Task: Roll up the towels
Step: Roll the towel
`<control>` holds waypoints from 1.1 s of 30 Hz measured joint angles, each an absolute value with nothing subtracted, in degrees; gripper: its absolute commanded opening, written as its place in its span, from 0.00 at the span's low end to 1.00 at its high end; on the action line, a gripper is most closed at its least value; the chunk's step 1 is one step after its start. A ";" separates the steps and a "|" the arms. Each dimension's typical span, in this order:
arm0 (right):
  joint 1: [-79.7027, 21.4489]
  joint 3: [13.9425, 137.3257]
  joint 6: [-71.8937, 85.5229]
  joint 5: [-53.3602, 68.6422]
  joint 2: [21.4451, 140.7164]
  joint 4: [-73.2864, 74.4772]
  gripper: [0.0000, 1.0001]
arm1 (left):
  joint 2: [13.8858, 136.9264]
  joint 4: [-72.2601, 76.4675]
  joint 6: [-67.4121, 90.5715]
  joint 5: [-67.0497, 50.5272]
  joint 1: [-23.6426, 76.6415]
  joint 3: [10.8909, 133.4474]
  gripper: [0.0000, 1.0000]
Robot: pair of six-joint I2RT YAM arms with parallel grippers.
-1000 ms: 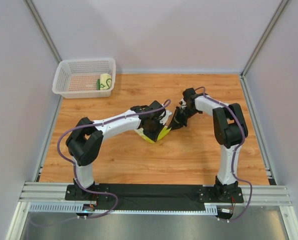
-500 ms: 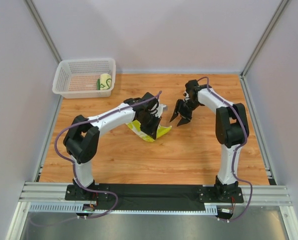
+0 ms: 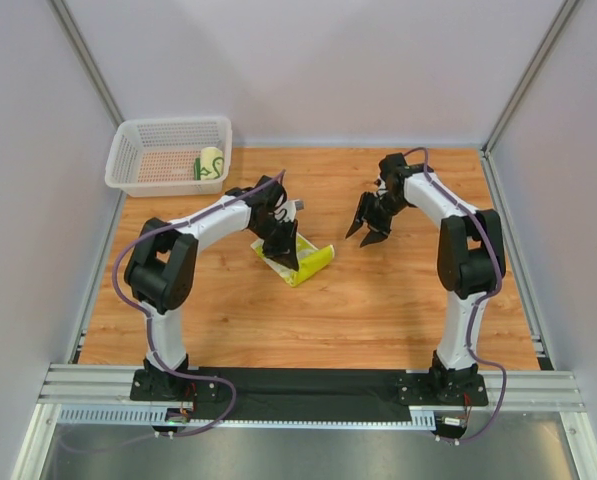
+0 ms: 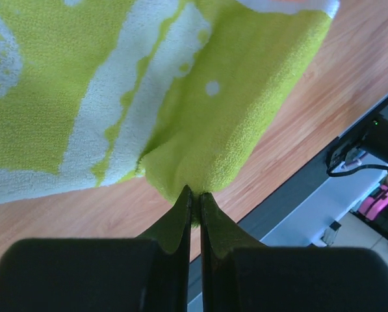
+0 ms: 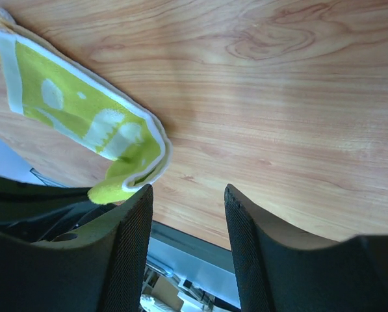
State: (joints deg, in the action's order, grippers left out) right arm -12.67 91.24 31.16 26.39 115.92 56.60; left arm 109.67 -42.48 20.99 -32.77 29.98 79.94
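A lime-yellow towel (image 3: 306, 264) with cream patches lies folded over on the wooden table near the middle. My left gripper (image 3: 283, 247) is shut on its edge; in the left wrist view the cloth (image 4: 181, 97) hangs from the closed fingertips (image 4: 195, 195). My right gripper (image 3: 371, 225) is open and empty, to the right of the towel and apart from it. The right wrist view shows the towel (image 5: 83, 123) to the left of the open gripper (image 5: 188, 195). A rolled towel (image 3: 210, 162) lies in the basket.
A white mesh basket (image 3: 138, 172) stands at the back left corner of the table. Grey walls enclose the table on three sides. A black strip and metal rail (image 3: 308, 390) run along the near edge by the arm bases.
My left gripper has moved left and back, dragging the towel with it. My right gripper has let go of the towel, opened, and drawn away to the right and back.
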 measured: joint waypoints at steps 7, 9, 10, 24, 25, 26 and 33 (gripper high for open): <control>-12.69 90.72 30.52 28.40 113.99 55.44 0.49 | 112.44 -45.58 22.59 -32.75 29.91 79.96 0.08; -12.73 90.41 30.33 29.52 113.49 54.72 0.49 | 112.44 -46.22 22.81 -32.73 29.91 79.96 0.09; -12.75 90.17 30.15 30.15 113.30 54.30 0.49 | 112.46 -46.48 22.90 -32.73 29.91 79.96 0.09; -17.67 89.67 26.87 39.88 113.06 49.43 0.26 | 115.46 -47.86 27.27 -33.69 26.46 79.96 0.11; -18.11 89.67 26.44 40.69 113.06 49.08 0.24 | 116.20 -48.12 27.42 -33.74 26.06 79.96 0.12; -18.50 89.67 26.02 41.30 113.06 48.84 0.24 | 116.68 -48.27 27.57 -33.78 25.82 79.96 0.12; -22.87 90.08 22.98 44.56 113.89 48.86 0.20 | 120.07 -51.20 27.73 -34.00 24.91 82.59 0.15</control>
State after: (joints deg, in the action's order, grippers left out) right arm -22.87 90.08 22.98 44.56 113.89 48.86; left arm 120.07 -51.20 27.73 -34.00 24.91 82.59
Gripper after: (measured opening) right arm 0.209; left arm 0.140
